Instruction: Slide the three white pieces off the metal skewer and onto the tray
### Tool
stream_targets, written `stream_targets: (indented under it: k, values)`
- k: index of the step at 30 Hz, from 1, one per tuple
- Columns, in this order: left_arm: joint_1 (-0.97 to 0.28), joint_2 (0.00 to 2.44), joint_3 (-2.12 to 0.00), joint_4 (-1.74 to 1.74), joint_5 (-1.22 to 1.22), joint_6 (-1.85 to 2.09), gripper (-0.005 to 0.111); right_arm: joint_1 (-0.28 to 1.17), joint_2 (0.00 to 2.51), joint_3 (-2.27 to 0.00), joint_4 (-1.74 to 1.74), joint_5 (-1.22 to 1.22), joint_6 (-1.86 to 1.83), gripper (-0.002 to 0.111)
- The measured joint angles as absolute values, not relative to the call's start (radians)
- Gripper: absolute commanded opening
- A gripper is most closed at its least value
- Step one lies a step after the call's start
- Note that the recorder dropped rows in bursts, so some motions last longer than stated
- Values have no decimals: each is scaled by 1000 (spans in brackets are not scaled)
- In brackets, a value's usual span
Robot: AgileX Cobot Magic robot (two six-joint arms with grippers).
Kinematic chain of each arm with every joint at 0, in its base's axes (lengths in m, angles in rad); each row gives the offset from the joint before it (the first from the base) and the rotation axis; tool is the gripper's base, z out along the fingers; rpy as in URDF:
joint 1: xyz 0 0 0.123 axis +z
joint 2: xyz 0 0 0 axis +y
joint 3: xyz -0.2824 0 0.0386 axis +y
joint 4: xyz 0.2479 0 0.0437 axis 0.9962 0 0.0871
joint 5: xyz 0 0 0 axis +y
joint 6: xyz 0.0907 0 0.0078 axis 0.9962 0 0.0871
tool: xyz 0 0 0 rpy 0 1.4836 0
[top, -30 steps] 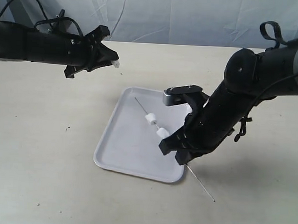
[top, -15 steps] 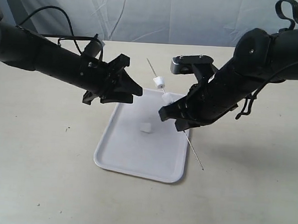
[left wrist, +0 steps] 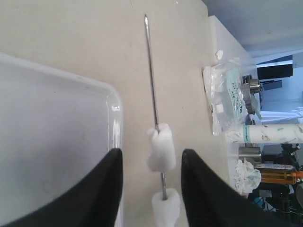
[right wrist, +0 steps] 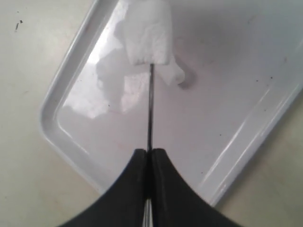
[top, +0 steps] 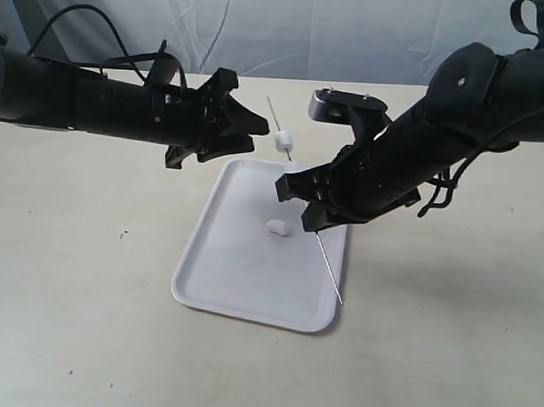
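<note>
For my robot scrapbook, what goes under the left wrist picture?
Open left gripper flanks two white pieces on the metal skewer, near the tray.

Light is bright, even and diffuse. The table (top: pixel 83 321) carries only faint, soft shadows beneath the arms. Glare patches show on the tray (right wrist: pixel 213 113) in the right wrist view, and a glint on its rim in the left. Close up, the left gripper fingers (left wrist: pixel 102 189) and right gripper fingers (right wrist: pixel 130 189) are blurred and near-black. The exterior view is soft, and the skewer (top: pixel 330 272) is barely resolved.
</note>
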State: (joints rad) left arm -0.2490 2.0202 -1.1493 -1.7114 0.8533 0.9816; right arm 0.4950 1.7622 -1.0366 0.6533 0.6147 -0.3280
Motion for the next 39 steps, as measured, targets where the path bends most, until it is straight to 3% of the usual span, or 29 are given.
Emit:
stream_targets:
  k: [24,31,39]
  values:
    - [-249,2020,-1149,-1728,852,1000,39,495,1762,-1037,868,637,-471,-1]
    - [-249,2020,-1149,-1728,859,1000,27,495,1762,-1037,882,643,-484,-1]
    - [-249,2020,-1149,-1730,871,1000,27,495,1762,-1037,893,643,-498,-1]
